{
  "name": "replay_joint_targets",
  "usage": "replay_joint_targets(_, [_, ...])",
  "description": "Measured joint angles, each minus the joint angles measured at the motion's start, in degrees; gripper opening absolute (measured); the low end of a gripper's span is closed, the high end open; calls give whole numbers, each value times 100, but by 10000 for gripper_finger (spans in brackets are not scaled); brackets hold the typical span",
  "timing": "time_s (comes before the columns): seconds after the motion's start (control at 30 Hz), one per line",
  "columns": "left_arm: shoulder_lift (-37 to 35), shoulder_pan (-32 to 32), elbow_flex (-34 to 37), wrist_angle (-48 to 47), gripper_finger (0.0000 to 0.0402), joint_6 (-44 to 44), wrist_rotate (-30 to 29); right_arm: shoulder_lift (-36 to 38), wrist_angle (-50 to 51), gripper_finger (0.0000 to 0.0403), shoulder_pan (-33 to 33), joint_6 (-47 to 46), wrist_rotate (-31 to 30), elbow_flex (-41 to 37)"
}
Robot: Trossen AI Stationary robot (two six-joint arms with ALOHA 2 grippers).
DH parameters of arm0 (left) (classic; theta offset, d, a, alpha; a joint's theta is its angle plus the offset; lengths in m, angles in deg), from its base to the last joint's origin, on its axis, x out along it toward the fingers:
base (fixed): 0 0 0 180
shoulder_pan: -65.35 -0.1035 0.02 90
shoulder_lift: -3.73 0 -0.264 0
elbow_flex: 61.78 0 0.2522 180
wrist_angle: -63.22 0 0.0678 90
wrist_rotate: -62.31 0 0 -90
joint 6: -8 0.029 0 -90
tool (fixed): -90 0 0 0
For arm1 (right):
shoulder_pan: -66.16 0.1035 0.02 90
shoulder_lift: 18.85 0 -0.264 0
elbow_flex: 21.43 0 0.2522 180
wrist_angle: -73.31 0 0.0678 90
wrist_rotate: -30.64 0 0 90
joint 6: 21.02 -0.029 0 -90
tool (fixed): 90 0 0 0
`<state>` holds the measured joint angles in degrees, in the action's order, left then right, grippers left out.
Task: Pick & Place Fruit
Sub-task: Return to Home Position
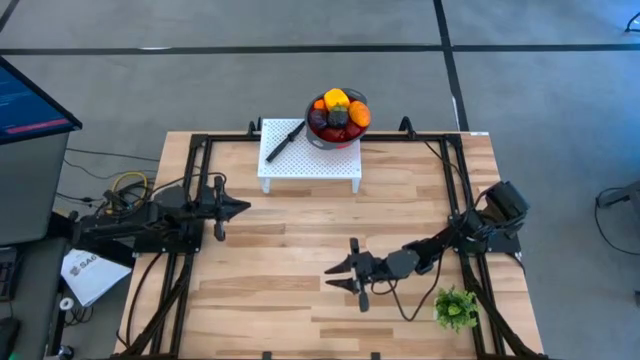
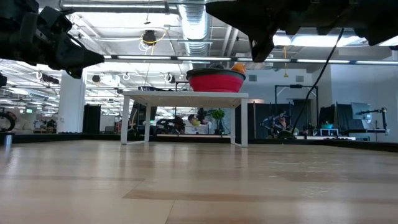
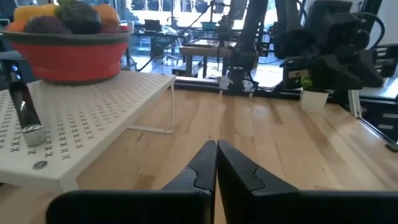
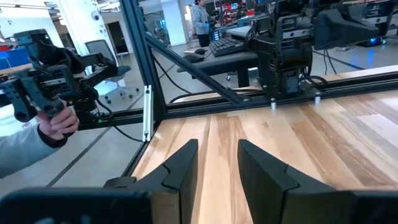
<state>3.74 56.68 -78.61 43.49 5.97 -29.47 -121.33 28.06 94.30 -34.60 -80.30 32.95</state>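
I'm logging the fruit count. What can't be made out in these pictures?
High view: fruit heaped in the strainer bowl; upper pieces hide lower ones.
Low view: the bowl's wall hides nearly all fruit.
Left wrist view: the picture's top edge cuts the fruit.
Right wrist view: no fruit, only the open right pincer.

A big open robot lab, not a home. Beyond the light wooden plank table (image 1: 300, 260): bare shiny ribbed ceiling pipes (image 2: 196, 28) and more black robot rigs on desks (image 2: 277, 123). Beside the table, a blue-lit computer screen (image 1: 30, 100) and tangled yellow cables (image 1: 128, 183). Under the table, a grey floor with black lines (image 1: 200, 80).
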Motion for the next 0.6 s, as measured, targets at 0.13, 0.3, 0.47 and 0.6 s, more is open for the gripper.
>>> replay_joint_targets(0.13, [-2,2,-2,-8,8,-10,24,0,-21,108,-54,-2,-10,0])
replay_joint_targets(0.3, [1,4,269,818,8,-147,18,0,-23,108,-129,-4,-11,0])
replay_joint_targets(0.47, [-1,4,269,1011,8,-122,24,0,-23,108,-165,-20,-12,0])
replay_joint_targets(0.6, [-2,4,269,1031,8,-123,25,0,-22,108,-152,-20,-12,0])
